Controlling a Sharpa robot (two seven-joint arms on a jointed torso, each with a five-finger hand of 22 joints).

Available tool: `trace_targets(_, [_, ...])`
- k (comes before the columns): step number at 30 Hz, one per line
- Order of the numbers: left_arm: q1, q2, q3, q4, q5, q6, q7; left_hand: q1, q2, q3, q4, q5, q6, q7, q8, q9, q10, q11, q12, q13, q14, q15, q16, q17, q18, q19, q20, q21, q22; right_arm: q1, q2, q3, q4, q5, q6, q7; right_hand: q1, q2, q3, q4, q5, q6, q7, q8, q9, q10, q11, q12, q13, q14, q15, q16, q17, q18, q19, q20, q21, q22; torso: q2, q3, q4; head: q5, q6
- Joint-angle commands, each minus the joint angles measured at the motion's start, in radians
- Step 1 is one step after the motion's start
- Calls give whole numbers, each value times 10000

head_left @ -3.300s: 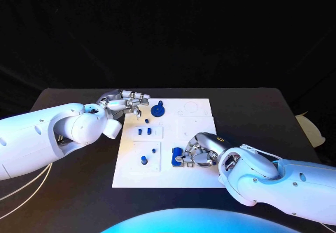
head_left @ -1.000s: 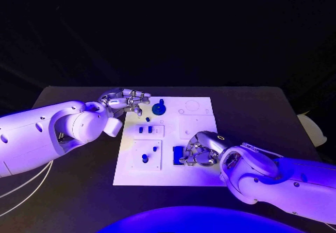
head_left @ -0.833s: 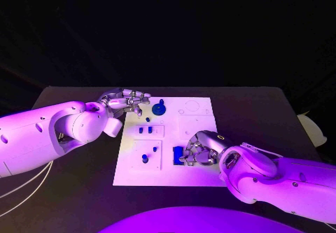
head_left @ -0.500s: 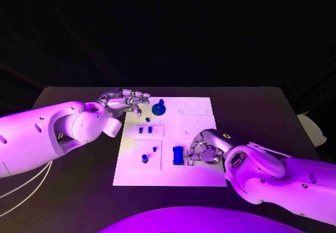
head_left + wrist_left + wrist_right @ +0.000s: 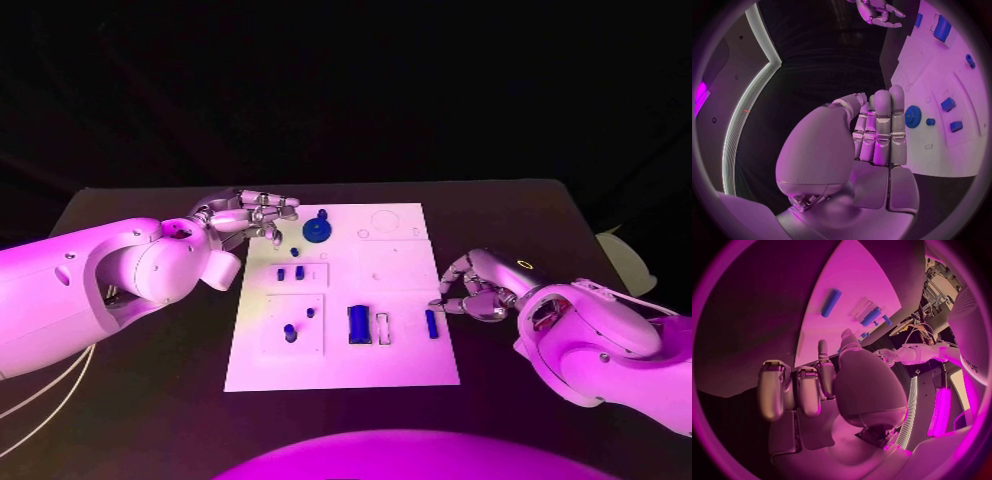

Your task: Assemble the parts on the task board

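The white task board [image 5: 404, 360] lies mid-table. On it are a round blue part [image 5: 317, 230], two small blue pieces [image 5: 290, 272], a blue peg [image 5: 290, 335], a blue block [image 5: 359, 323] and a slim blue bar [image 5: 431, 322] near its right edge. My right hand [image 5: 476, 290] hovers just off the board's right edge, fingers loosely bent, holding nothing; the right wrist view shows the bar [image 5: 831, 302] lying free beyond it. My left hand [image 5: 248, 212] stays at the board's far left corner, fingers partly closed and empty [image 5: 879, 130], beside the round part [image 5: 912, 116].
A pale narrow frame [image 5: 384, 328] sits between the blue block and the bar. Bare black table [image 5: 130, 400] surrounds the board on all sides. A pale object [image 5: 623, 258] lies at the table's right edge.
My right hand has left the blue block and drawn back to the right, off the board. The bar lies on the board. My left hand has not moved.
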Motion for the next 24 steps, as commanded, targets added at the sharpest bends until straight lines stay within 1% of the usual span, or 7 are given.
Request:
trace_targets(1, [4,20,2,19,42,174,64,1,82,-37,25,6,-47,53,-6,-17,-90,-8,40,15,-67,-13,-23,-16,151,-40,51,-55,-16,-118,-166,-35,50,-465,252,-3,107,38,-17,77,10,202,-34,-43,-32,48,54,70,508,848,68,52,1753,-120,408,67,85,2180,-18,6,-38,-62,17])
trace_targets(6, [2,25,-3,11,42,183,64,1,82,-37,25,6,-47,53,-6,-17,-90,-8,40,15,-67,-13,-23,-16,151,-40,51,-55,-16,-426,-189,-59,28,-575,234,-62,135,79,-14,111,63,366,-77,-56,-60,56,20,64,507,846,47,47,1743,-116,409,70,83,2181,-21,8,-54,-42,9])
trace_targets(13, [1,13,-6,11,42,192,55,1,82,-37,25,6,-47,53,-6,-17,-90,-8,40,15,-67,-13,-23,-16,151,-40,51,-55,-16,-681,156,-69,-240,-703,123,-135,118,113,-17,143,108,416,-88,-73,-76,58,11,61,506,848,38,51,1752,-114,406,68,73,2178,-12,0,-24,-33,-12])
trace_targets(15, [1,9,-7,9,42,198,53,-18,84,-45,36,4,-50,53,-3,-20,-99,-6,52,18,-70,-9,-20,-19,150,-39,54,-63,-19,-725,273,-70,-312,-715,58,-163,109,121,-20,152,122,427,-90,-82,-83,60,8,63,508,846,35,44,1740,-111,401,67,60,2175,-13,-5,-41,-25,-7])
trace_targets(19, [0,5,-7,7,42,207,48,-18,84,-45,36,4,-50,53,-3,-20,-99,-6,52,18,-70,-9,-20,-19,150,-39,54,-63,-19,-792,475,-70,-435,-737,-98,-220,106,206,-5,170,217,464,-101,-135,-119,52,-3,35,491,839,25,28,1712,-99,381,61,5,2160,-13,-8,-36,-39,10])
trace_targets(21, [0,1,-7,7,42,210,45,-20,87,-45,37,5,-50,53,-3,-21,-101,-6,55,19,-71,-9,-19,-20,150,-39,55,-64,-20,-815,557,-70,-484,-744,-134,-235,111,223,-3,169,253,476,-105,-151,-130,54,-6,35,493,841,22,31,1717,-98,380,58,2,2160,-18,-6,-46,-21,-13])
trace_targets(24, [0,-7,-7,11,42,214,39,-20,87,-45,37,5,-50,53,-3,-21,-101,-6,55,19,-71,-9,-19,-20,150,-39,55,-64,-20,-842,649,-70,-542,-748,-129,-247,107,275,1,175,341,535,-120,-171,-148,66,-17,52,508,843,14,37,1729,-102,389,53,21,2165,-13,-1,-35,-2,-40])
